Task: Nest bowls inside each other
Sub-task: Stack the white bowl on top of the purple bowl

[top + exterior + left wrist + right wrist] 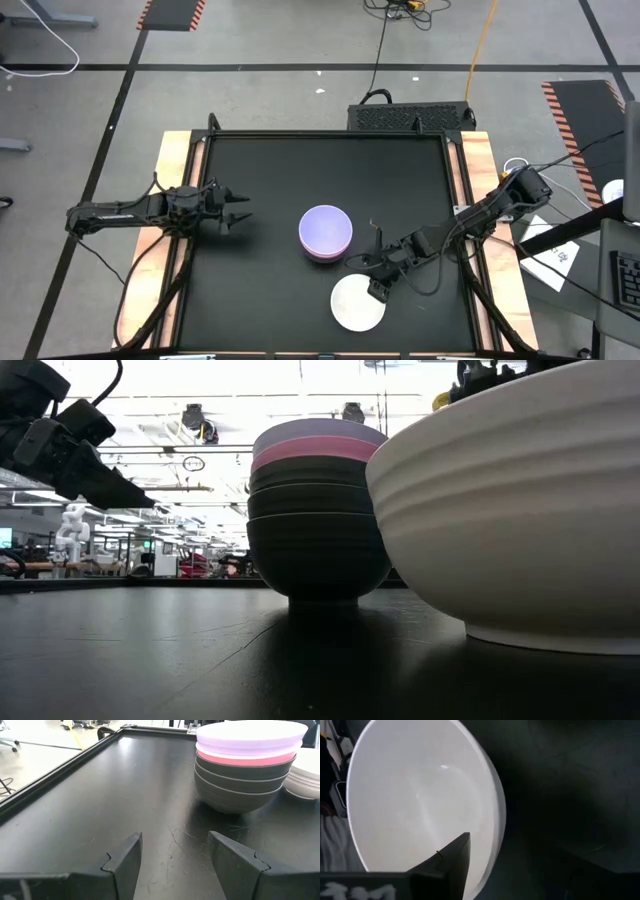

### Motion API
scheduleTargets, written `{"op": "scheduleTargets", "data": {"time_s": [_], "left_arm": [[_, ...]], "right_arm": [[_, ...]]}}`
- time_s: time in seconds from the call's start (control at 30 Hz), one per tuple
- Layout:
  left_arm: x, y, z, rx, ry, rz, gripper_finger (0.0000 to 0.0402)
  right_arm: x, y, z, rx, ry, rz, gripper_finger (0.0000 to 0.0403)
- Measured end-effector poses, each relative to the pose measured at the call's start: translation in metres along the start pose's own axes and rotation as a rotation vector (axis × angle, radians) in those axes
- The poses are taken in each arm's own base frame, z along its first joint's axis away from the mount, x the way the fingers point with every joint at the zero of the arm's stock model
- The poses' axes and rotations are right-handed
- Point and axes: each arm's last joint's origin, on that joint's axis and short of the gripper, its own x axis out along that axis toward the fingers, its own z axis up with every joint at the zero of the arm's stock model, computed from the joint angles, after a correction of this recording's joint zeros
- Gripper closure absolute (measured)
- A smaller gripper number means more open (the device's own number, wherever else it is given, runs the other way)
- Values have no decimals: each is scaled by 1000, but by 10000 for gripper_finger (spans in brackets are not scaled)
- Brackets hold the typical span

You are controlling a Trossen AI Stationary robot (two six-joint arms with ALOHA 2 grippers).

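Note:
A stack of bowls (325, 232) stands on its foot at mid-table: lavender on top, pink under it, black ones below (239, 787). A white bowl (352, 306) sits upright near the table's near edge, apart from the stack. My right gripper (378, 288) hangs over the white bowl's far-right rim (492, 815). It is open, with one finger (452, 862) over the inside and the other faint against the dark table outside. My left gripper (175, 855) is open above the table, left of the stack.
The black tabletop (260, 300) has a raised rim all round, with wooden strips (172, 160) along its left and right sides. Bare table lies between my left gripper and the stack. Cables (440, 270) trail beside my right arm.

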Motion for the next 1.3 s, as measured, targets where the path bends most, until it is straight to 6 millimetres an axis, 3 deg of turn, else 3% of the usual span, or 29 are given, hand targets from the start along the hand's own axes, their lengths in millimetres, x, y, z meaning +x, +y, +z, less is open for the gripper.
{"op": "scheduleTargets", "data": {"time_s": [0.17,0.43,0.63,0.93,1.03,1.23,1.3], "left_arm": [[0,0,0,0,0,-3,172],[0,0,0,2,0,-3,172],[0,-1,0,4,2,-28,172],[0,-1,0,10,1,-41,172],[0,-1,0,11,1,-41,172],[0,-1,0,12,1,-41,172],[0,-1,0,12,1,-40,172]], "right_arm": [[4,5,4,10,4,-4,230],[22,34,25,-91,117,-128,230],[31,29,32,-62,183,-239,230],[27,25,34,-29,187,-262,237],[27,25,34,-38,188,-260,265],[27,25,34,-62,217,-240,377],[27,25,34,-68,234,-225,394]]}}
